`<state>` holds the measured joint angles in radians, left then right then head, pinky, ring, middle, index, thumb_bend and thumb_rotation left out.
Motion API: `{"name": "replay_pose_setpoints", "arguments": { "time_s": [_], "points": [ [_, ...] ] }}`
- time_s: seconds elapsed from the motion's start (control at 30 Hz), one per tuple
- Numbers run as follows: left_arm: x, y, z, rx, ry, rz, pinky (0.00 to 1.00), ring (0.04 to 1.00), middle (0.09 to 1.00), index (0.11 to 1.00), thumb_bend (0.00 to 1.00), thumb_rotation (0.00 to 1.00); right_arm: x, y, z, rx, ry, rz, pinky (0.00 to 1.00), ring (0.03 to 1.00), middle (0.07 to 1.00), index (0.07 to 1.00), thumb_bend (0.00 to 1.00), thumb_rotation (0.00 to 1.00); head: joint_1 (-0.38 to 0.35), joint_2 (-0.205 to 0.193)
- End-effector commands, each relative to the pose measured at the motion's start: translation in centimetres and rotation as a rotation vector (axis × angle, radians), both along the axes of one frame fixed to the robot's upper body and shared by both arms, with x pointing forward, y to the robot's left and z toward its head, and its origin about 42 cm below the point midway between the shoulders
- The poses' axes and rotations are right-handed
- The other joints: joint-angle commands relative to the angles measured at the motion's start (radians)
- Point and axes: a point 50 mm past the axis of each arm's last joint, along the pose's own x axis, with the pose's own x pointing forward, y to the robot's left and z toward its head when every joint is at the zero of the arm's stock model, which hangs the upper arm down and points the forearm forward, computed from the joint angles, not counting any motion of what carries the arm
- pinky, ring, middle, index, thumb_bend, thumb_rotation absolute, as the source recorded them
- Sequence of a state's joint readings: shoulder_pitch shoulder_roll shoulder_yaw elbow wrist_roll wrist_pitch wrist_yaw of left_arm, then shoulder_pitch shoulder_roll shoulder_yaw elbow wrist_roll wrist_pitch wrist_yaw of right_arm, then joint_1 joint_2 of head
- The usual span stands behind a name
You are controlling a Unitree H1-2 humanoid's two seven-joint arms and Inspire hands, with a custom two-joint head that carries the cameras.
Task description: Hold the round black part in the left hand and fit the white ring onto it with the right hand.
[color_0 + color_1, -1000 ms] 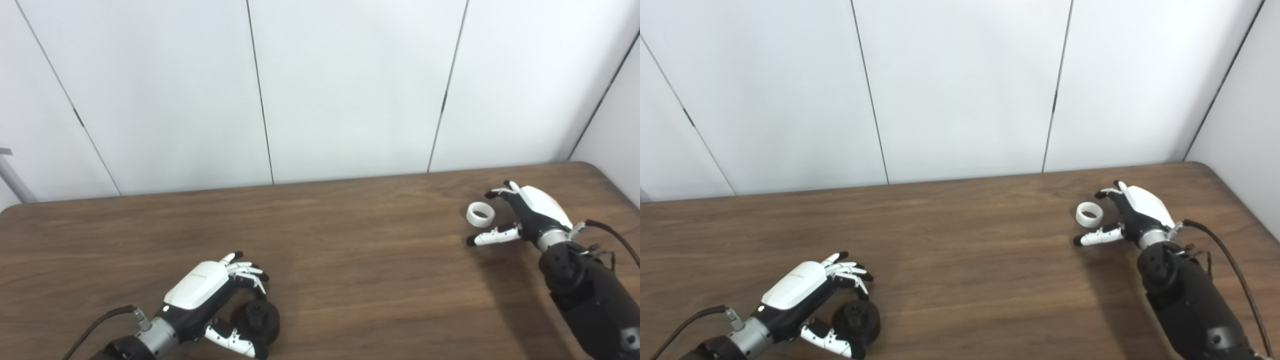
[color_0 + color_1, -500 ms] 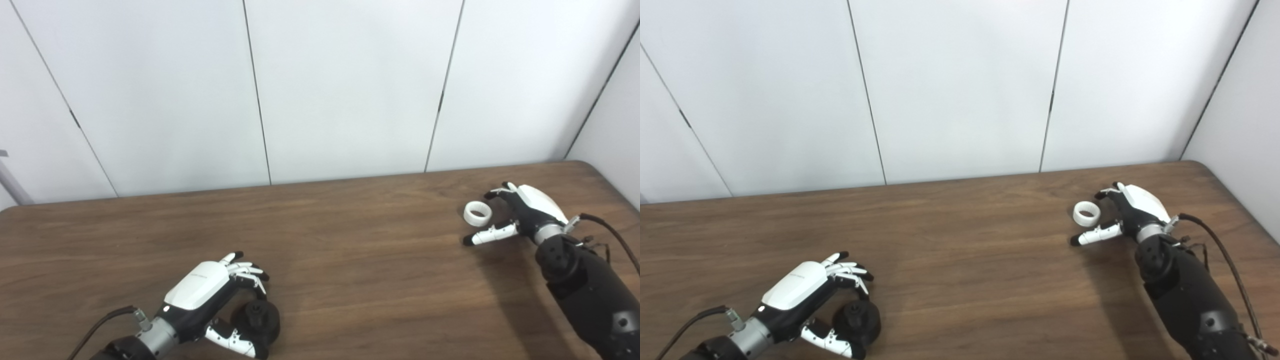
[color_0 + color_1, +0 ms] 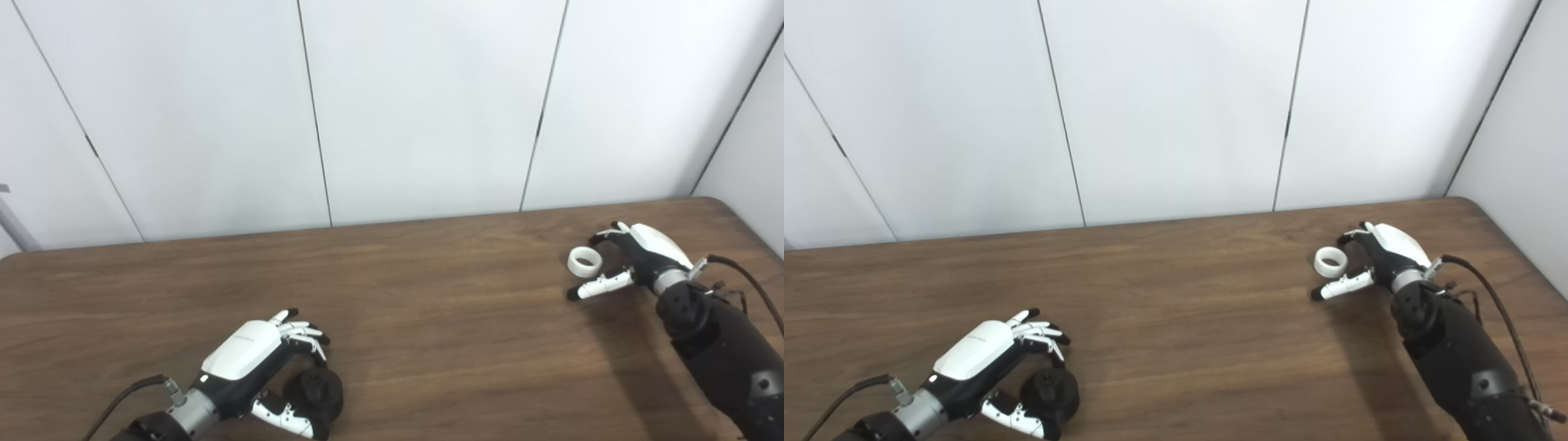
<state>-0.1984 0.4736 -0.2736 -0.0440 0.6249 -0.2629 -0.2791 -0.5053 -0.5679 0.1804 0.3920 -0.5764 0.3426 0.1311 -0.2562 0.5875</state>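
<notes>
The round black part [image 3: 316,391] sits on the brown table [image 3: 429,318] near the front left. My left hand [image 3: 260,367] lies around it, fingers curled above it and thumb below, apart and not clamped. A white ring [image 3: 583,261] lies flat on the table at the far right. Just right of it is my right hand [image 3: 634,260], open, with its fingers arched behind the ring and its thumb stretched out in front of it. The ring lies between fingers and thumb, ungripped.
White wall panels [image 3: 429,110] stand behind the table's far edge. The table's right edge and rounded corner [image 3: 729,205] lie close to my right arm [image 3: 723,349]. A cable [image 3: 744,288] loops off the right wrist.
The right hand has moved slightly farther away and closer around the ring. The view shifted a little early on. The left hand and black part have stayed put.
</notes>
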Motion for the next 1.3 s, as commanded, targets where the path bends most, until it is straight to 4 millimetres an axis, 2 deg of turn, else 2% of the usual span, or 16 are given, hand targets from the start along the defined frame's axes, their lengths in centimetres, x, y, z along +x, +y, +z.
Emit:
{"name": "replay_pose_setpoints", "arguments": {
  "time_s": [0.0,0.23,0.27,0.3,0.37,0.53,1.0,1.17,1.2,1.27],
  "points": [
    [0.61,0.04,1.52,-0.008,-0.07,-0.018,1.0,0.873,0.802,0.482,0.51,0.06,0.4,-0.47,0.95,-0.033,-0.016,0.007,0.99,1.0,0.995,0.754,0.86,0.31,0.001,0.0],
    [0.57,0.03,1.46,-0.006,-0.069,-0.019,1.0,0.875,0.805,0.482,0.51,0.06,0.32,-0.62,1.0,-0.047,-0.026,0.02,0.98,1.0,0.958,0.642,0.8,0.2,0.001,0.002],
    [0.57,0.03,1.46,-0.009,-0.067,-0.02,1.0,0.875,0.805,0.482,0.51,0.06,0.36,-0.59,1.03,-0.054,-0.029,0.021,0.97,1.0,0.95,0.61,0.78,0.18,0.001,0.002],
    [0.57,0.02,1.47,-0.01,-0.067,-0.019,1.0,0.875,0.805,0.482,0.51,0.06,0.43,-0.56,1.03,-0.06,-0.03,0.023,0.97,1.0,0.947,0.552,0.65,0.17,0.001,0.002],
    [0.56,0.04,1.46,-0.01,-0.068,-0.02,1.0,0.874,0.804,0.482,0.51,0.06,0.51,-0.57,0.99,-0.063,-0.036,0.027,0.96,1.0,0.941,0.5,0.54,0.15,0.001,0.002],
    [0.53,0.09,1.45,-0.01,-0.065,-0.016,1.0,0.874,0.804,0.482,0.51,0.06,0.49,-0.48,1.02,-0.064,-0.043,0.031,0.95,1.0,0.934,0.484,0.51,0.14,0.0,0.003],
    [0.56,0.04,1.54,-0.011,-0.066,-0.022,1.0,0.877,0.803,0.482,0.51,0.06,0.41,-0.41,1.23,-0.088,-0.043,0.048,0.89,1.0,0.931,0.482,0.51,0.13,0.0,0.003],
    [0.57,0.02,1.63,-0.009,-0.067,-0.022,1.0,0.878,0.804,0.482,0.51,0.06,0.36,-0.41,1.23,-0.056,-0.036,0.032,0.93,1.0,0.94,0.487,0.52,0.14,0.002,0.002],
    [0.58,0.02,1.64,-0.008,-0.069,-0.023,1.0,0.876,0.803,0.482,0.51,0.06,0.36,-0.41,1.24,-0.05,-0.032,0.026,0.95,1.0,0.95,0.584,0.7,0.16,0.002,0.002],
    [0.58,0.02,1.65,-0.007,-0.07,-0.023,1.0,0.877,0.804,0.482,0.51,0.06,0.51,-0.47,1.21,-0.056,-0.013,0.019,0.96,1.0,0.965,0.659,0.83,0.21,0.002,0.002]
  ]
}}
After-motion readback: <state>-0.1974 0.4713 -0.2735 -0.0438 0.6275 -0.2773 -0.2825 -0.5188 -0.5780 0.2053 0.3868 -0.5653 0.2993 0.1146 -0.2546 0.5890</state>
